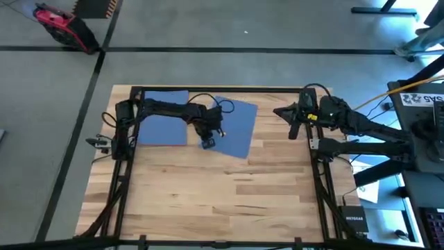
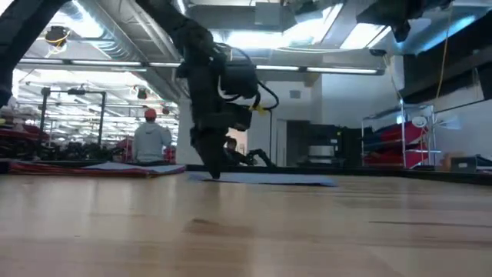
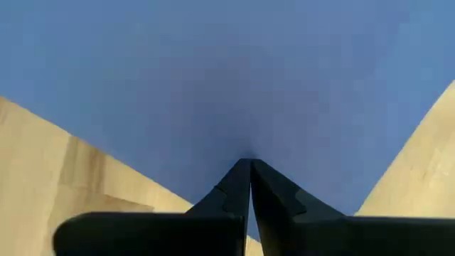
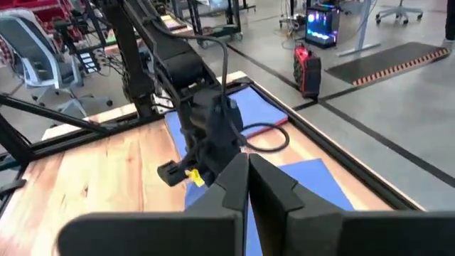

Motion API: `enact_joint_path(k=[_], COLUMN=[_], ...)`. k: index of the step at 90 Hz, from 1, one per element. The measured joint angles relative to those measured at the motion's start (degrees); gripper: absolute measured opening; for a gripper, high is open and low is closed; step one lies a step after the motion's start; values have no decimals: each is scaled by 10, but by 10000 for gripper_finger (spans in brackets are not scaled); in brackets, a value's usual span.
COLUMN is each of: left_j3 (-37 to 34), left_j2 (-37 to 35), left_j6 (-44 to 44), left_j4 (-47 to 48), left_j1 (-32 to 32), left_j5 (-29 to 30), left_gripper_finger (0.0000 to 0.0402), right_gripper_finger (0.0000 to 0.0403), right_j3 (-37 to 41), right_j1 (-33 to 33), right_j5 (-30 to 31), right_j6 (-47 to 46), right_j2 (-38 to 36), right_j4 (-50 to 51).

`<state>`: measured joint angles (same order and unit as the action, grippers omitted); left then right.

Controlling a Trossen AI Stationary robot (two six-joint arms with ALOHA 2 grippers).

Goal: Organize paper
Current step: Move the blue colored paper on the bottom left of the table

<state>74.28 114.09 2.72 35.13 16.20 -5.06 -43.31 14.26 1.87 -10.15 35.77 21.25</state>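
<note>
Two blue sheets of paper lie flat on the pale wooden table (image 1: 208,201), both at its far end. One blue sheet (image 1: 165,119) sits near the far left corner of the table. The other blue sheet (image 1: 234,126) lies tilted just to the right of the first one.

The left gripper (image 1: 208,141) points down at the near edge of the tilted sheet. In the left wrist view its two dark fingers (image 3: 229,192) are pressed together, tip to tip, right over the blue paper (image 3: 234,78). I cannot tell if any paper is pinched between them. In the low view the left gripper (image 2: 214,174) reaches down to the table at the sheet's edge.

The right gripper (image 1: 280,112) waits over the far right side of the table, well apart from both sheets. Its fingers (image 4: 234,181) are also pressed together with nothing in them.

A dark box (image 1: 352,223) past the table's right side has small white writing that seems to say "NETGEAR".
</note>
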Motion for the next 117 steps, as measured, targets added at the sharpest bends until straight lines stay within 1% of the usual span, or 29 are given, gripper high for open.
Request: enact_joint_path(k=[30,44,58,70,87,101,107,117], left_j3=[-2,-1,8,9,10,11,11,10], left_j2=[8,14,5,-23,-74,-117,-130,-150], left_j6=[71,96,125,147,153,153,146,141], left_j4=[-162,-188,-201,-254,-328,-349,-358,-393], left_j1=[-9,-9,-9,-10,-8,-5,-5,-5], left_j5=[-8,-17,-63,-98,-114,-118,-122,-137], left_gripper_finger=[0,0,0,0,0,0,0,0], right_gripper_finger=[0,1,13,18,19,18,13,2], right_j3=[0,0,0,0,0,0,0,0], right_j1=[0,0,0,0,0,0,0,0], right_j5=[0,0,-2,-23,-33,-78,-99,-117], right_j6=[0,-4,-16,-14,-1,1,0,1], right_j2=[0,0,19,44,61,74,85,113], right_j4=[0,2,14,19,12,3,-3,-4])
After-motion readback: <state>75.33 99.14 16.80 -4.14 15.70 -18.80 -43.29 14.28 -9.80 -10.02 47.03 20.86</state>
